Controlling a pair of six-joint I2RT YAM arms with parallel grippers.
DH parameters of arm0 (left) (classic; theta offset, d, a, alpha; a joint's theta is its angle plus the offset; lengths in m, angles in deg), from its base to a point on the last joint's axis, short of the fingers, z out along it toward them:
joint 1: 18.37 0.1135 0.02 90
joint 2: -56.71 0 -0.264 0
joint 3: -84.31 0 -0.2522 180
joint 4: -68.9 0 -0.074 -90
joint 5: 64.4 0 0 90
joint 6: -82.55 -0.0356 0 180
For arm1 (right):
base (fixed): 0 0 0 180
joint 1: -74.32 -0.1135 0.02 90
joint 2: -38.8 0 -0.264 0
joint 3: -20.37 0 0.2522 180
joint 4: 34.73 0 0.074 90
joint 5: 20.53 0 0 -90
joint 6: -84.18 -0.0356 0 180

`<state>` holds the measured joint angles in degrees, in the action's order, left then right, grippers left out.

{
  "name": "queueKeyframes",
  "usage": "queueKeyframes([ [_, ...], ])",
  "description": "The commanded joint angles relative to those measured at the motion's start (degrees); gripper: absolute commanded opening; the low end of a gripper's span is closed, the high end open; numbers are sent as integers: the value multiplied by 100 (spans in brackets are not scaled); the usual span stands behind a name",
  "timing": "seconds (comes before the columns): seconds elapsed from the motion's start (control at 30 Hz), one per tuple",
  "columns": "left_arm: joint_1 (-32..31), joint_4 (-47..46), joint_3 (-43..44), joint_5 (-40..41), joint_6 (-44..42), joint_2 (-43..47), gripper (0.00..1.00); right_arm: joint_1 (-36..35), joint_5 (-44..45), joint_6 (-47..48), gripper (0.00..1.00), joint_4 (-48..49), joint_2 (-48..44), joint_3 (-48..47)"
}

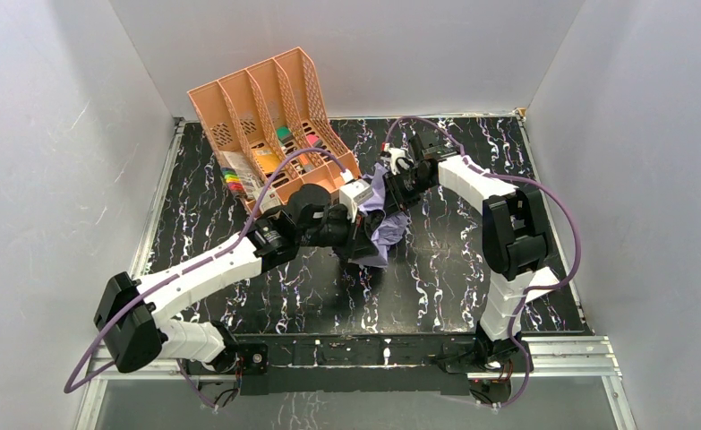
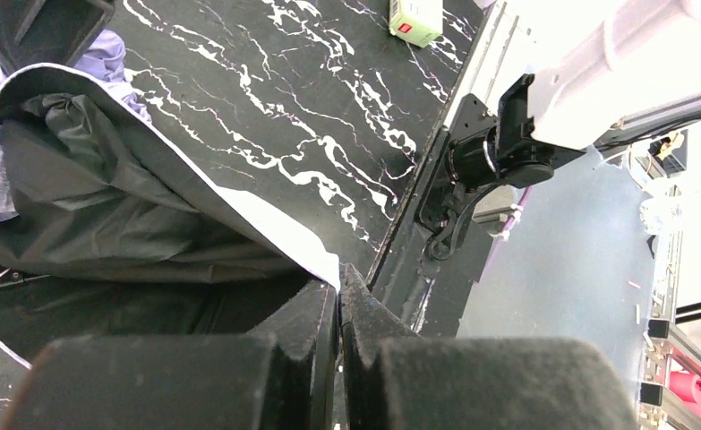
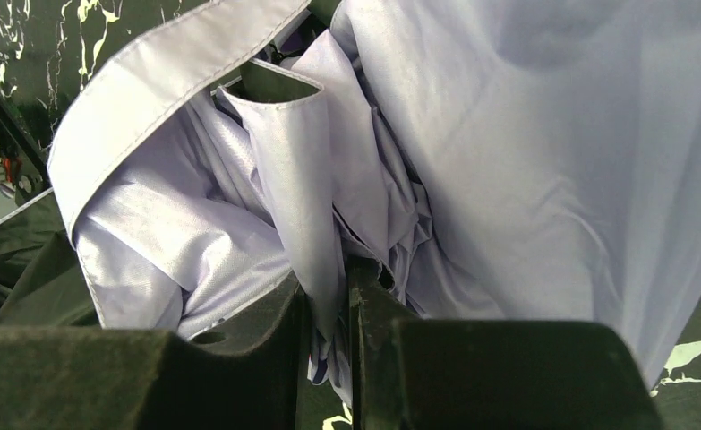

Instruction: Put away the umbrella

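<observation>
Our left gripper (image 2: 339,285) is closed tip to tip, and the pale hem of the umbrella (image 2: 149,188) runs right into those tips, so we judge that it pinches that edge. Our right gripper (image 3: 329,296) stands narrow, clamped on an upright fold of lavender cloth. The two grips sit on different parts of the canopy. We read this as a way to gather loose fabric, one holding the bundle while the other draws a flap in.

The umbrella is crumpled between the arms at the middle of the table (image 1: 436,278). We cannot tell whether it rests there or is lifted. Shaft and handle we cannot make out. Just behind stands the organiser (image 1: 239,98), tilted back, its slots partly filled. The cloth looks far from tidy, so we judge that folding is not yet done.
</observation>
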<state>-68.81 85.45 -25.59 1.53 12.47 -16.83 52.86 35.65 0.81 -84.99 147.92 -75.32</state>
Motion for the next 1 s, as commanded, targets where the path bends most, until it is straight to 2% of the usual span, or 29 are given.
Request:
queueKeyframes([
  [0.0, -133, 146, 440, -47, 57, 74, 0, 27, 100, 150, 26, 158, 3, -204],
  [0.17, -230, 262, 156, 92, 37, 159, 0, 23, 277, 75, 27, 192, -10, -191],
  [0.37, -545, 5, -994, 408, 356, 508, 0, 26, 232, 1, 32, 350, -160, -82],
  [0.57, -861, -1112, -2209, 572, 1020, 571, 2, 19, -74, -126, 48, 550, -619, 62],
  [0.63, -919, -1326, -2422, 632, 1162, 560, 11, 22, -108, -189, 55, 594, -826, 137],
  [0.73, -968, -1497, -2652, 744, 1285, 602, 29, 21, -34, -349, 61, 614, -1210, 301],
  [0.8, -977, -1535, -2763, 826, 1341, 669, 47, 25, -6, -556, 63, 732, -1499, 494],
  [0.97, -977, -1176, -2672, 1256, 1306, 876, 76, 24, 124, -1051, 64, 1105, -2350, 1220],
])
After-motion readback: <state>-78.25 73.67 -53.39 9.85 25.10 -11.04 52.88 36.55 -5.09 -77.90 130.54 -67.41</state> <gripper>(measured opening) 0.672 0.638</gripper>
